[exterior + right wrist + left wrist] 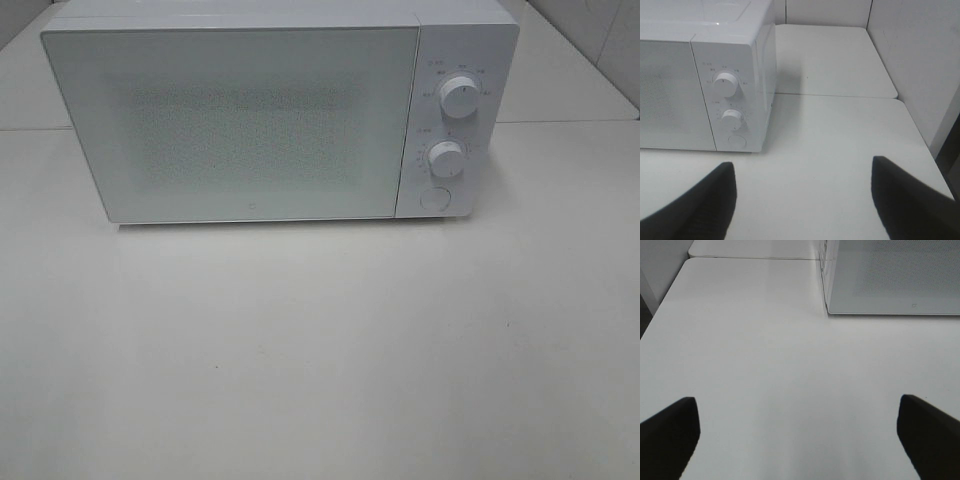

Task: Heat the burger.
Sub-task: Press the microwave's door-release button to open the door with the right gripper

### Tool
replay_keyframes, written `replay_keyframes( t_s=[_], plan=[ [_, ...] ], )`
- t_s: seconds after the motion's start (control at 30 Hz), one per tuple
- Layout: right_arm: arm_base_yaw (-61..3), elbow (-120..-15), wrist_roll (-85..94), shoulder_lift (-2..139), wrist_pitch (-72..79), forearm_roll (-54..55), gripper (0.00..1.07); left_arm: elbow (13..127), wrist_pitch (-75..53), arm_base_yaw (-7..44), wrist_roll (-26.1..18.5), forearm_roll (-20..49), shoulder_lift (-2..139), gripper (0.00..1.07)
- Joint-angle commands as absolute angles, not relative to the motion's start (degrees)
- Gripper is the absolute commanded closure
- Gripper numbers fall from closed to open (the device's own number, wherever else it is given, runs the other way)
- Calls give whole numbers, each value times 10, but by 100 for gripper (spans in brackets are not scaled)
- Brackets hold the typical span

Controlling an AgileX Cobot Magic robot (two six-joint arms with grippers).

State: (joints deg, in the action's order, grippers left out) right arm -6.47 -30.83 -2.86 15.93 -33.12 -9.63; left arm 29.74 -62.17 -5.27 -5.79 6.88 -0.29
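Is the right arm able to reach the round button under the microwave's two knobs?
Probably yes: the open right end effector faces the round button on the microwave, with only table between them.

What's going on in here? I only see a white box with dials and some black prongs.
That box is a microwave, closed, standing on a white table. A two-armed robot faces it. The prongs are its left pincer and right pincer, both open, holding nothing and poised over the table in front of the microwave. Neither touches it, and no food is in sight.
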Motion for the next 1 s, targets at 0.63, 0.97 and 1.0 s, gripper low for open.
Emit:
replay_keyframes(
  t_s=[0.63, 0.97, 1.0],
  plan=[
    [-62, -187, -135, 404, 114, -97, 77, 296, -615, -54, -56, 73, -10, 7],
    [-62, -164, -308, 491, 225, -97, 101, 296, -615, -54, -56, 73, -10, 7],
    [-62, -164, -308, 491, 225, -97, 101, 296, -615, -54, -56, 73, -10, 7]
  ],
)
